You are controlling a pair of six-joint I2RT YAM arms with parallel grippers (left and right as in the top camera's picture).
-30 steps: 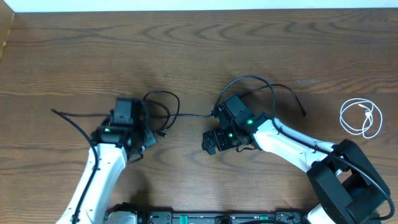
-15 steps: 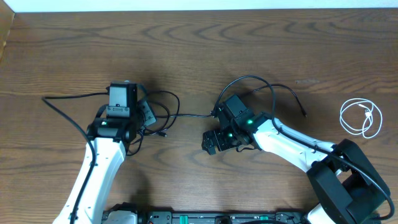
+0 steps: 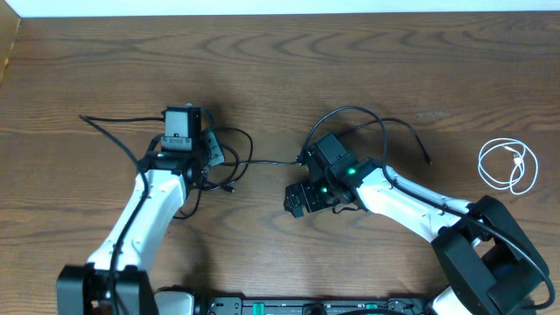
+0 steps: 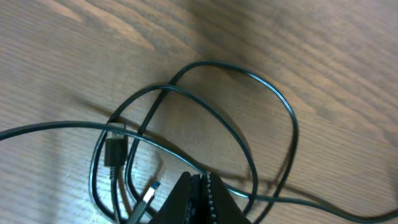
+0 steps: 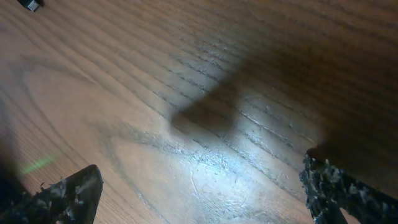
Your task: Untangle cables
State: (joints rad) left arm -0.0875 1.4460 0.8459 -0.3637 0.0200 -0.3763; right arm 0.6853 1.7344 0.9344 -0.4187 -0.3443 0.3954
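A: Over the last second the left arm has swung its wrist farther from the base and slightly right. The right arm and the cables lie as they did.

B: Nearest, the right gripper (image 5: 200, 177) hangs spread wide over bare wood, holding nothing. Does that pose any danger?

A: Little. The worry sits at the left gripper (image 4: 199, 186). Its fingers are pressed together over the left part of the black cables (image 4: 163, 88), and one strand runs right past the tips. Whether that strand is pinched cannot be told.

B: So a pull from there could cinch the loops instead of opening them.

A: Likely. The strands are thin, round and smooth-jacketed, and they overlap in several springy loops. A flat silver-tipped plug (image 4: 146, 198) and a boxy black plug (image 4: 115, 151) lie inside those loops, and either could snag on a crossing.

B: And on the matte, grained table (image 3: 350, 52) a thin strand may simply slip free.

A: The white cable (image 3: 512, 162) lies level with the tangle and well apart at the right, in a loose coil clear of the rest. Farther off, a black strand arcs behind the right arm, so dragging it could catch it there.
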